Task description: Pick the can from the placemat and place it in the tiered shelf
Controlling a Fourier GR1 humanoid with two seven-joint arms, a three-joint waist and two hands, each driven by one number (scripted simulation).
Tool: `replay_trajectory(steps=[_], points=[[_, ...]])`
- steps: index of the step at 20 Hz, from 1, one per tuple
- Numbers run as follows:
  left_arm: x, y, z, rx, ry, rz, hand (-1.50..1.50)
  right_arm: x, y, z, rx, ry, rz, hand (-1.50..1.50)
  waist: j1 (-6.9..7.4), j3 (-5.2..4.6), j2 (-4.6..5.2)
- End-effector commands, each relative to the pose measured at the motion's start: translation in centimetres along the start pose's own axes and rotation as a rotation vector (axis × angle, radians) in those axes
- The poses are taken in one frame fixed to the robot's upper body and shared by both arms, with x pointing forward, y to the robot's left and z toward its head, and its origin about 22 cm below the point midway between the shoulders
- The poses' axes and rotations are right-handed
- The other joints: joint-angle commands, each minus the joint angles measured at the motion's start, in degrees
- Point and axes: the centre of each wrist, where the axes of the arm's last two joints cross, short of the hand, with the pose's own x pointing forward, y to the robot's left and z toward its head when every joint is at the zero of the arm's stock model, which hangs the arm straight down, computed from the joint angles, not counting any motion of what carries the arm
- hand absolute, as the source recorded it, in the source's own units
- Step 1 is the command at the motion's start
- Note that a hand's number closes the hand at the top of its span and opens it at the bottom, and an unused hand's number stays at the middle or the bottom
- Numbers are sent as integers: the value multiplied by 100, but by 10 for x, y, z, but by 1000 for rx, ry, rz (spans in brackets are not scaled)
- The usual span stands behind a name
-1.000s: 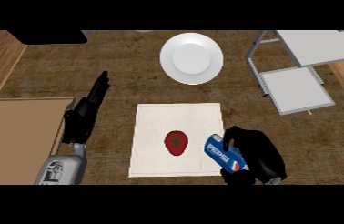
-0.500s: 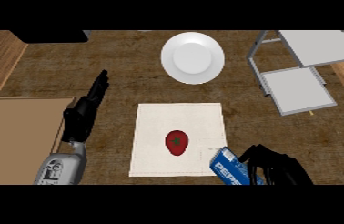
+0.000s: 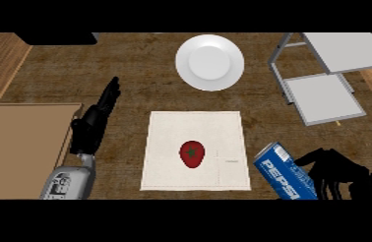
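A steep downward view of a wooden bench (image 3: 145,74). At lower right, the robot's right hand (image 3: 335,174) has its black fingers curled round a blue can (image 3: 285,177), which is tilted and sits just off the right edge of the cream placemat (image 3: 167,137), no longer over it. The left hand (image 3: 98,120) rests at the left, fingers straight and together, holding nothing, beside a brown board (image 3: 33,147).

The step in hand looks like carrying the can to the grey tiered shelf (image 3: 320,96) at upper right. To do it well, the hand would do best to lift the can clear of the bench, travel up the right side, keep away from the shelf's metal posts, and bring the can upright before setting it on a tier (the lower tray is the nearer one).

Counted: one can, one placemat, one tiered shelf showing two trays, one white plate (image 3: 210,62) above the placemat, one red tomato-like thing (image 3: 193,154) lying on the placemat, and two hands.
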Motion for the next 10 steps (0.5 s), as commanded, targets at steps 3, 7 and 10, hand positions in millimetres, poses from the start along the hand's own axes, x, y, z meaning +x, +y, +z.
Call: replay_trajectory(steps=[3, 7, 10], points=[[-7, -7, 3, -17, -9, -10, 0, 27, -55, 10, -232, -44, 19, 150, 15, 0, 12], [2, -10, -1, -16, 9, 4, 0, 44, -78, -5, -341, -46, 14, 150, 18, -6, 3], [-7, 3, 11, -15, 3, 7, 0, 50, -98, -17, -417, -26, 70, 150, 51, -4, -5]])
